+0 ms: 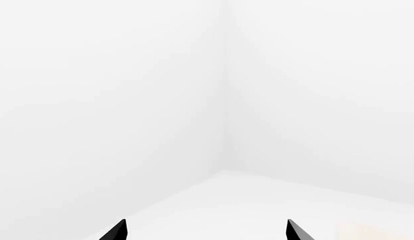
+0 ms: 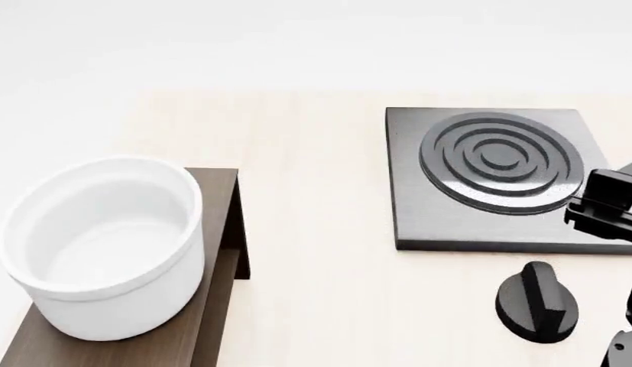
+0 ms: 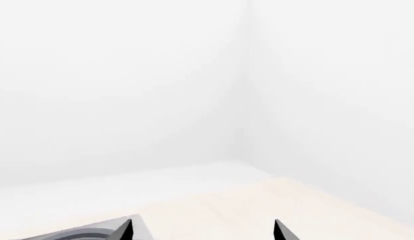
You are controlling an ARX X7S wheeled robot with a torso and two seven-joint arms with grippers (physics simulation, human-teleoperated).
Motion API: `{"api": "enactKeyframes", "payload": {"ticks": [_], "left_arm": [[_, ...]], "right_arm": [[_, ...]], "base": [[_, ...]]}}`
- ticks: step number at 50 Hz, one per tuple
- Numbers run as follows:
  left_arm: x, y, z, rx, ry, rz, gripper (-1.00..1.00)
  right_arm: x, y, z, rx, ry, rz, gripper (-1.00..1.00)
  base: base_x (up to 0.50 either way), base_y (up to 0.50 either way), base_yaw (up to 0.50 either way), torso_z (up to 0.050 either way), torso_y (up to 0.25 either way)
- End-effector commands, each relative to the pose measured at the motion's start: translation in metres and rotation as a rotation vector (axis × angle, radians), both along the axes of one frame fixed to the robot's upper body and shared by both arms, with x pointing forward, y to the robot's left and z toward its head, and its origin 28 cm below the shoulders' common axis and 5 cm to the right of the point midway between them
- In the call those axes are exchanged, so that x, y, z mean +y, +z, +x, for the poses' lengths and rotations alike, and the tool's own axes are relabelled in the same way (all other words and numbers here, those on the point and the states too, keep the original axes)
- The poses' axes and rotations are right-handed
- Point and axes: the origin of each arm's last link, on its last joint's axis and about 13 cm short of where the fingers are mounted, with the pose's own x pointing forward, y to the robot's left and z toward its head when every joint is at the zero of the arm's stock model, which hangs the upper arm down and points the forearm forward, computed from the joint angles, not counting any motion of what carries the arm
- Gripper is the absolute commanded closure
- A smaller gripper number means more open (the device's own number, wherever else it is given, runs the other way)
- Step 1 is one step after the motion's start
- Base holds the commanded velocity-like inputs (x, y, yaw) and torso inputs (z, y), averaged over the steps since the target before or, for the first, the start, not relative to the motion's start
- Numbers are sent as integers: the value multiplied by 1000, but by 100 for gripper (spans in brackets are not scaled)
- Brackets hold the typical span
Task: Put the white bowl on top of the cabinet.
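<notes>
White bowl (image 2: pixel 102 245) sitting upright on top of cabinet (image 2: pixel 215 229), at the left of the head view. Covering most of the visible cabinet top, rim reaching close to the cabinet's far edge. Nothing visible inside the bowl, no gripper touching it. Dark brown wood grain showing on the cabinet's right strip and near corners, side panel dropping away on the right toward the pale table (image 2: pixel 316 191).

Sitting well apart to the right on the same table: grey square stove plate (image 2: pixel 479 229) with raised concentric rings. Lying just in front of it, near its front edge: black round knob (image 2: pixel 538 301) with a ridge across the top.

Showing at the head view's right edge: part of the right arm (image 2: pixel 606 206), black, overlapping the stove plate's near right corner. Gripper itself not readable from there.

Left gripper (image 1: pixel 207 231): only two black fingertips (image 1: pixel 116 231) poking into its wrist view, spread well apart, holding nothing, facing a white room corner and pale floor.

Right gripper (image 3: pixel 201 231): same story, two black tips (image 3: pixel 125 231) spread apart, nothing between them, hanging over the table with a corner of the stove plate (image 3: pixel 93 233) showing beside one tip.
</notes>
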Motion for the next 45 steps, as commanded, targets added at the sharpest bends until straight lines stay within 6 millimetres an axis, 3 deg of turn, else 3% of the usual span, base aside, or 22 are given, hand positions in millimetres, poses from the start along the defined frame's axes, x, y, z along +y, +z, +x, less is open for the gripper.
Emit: {"api": "enactKeyframes", "payload": {"ticks": [1,22,45], "left_arm": [[0,3,-1,-9,1,0,-100],[0,4,-2,-11,-3,1,-100],[-1,10,-5,-31,-6,2,-100]], "right_arm": [[-8,5,-9,-22,-46,-23,-100],[-14,24,-27,-85,-82,-68,-100],[-20,31,-38,-104,-116,-98,-100]], "base": [[0,0,0,0,0],[0,0,0,0,0],[0,0,0,0,0]]}}
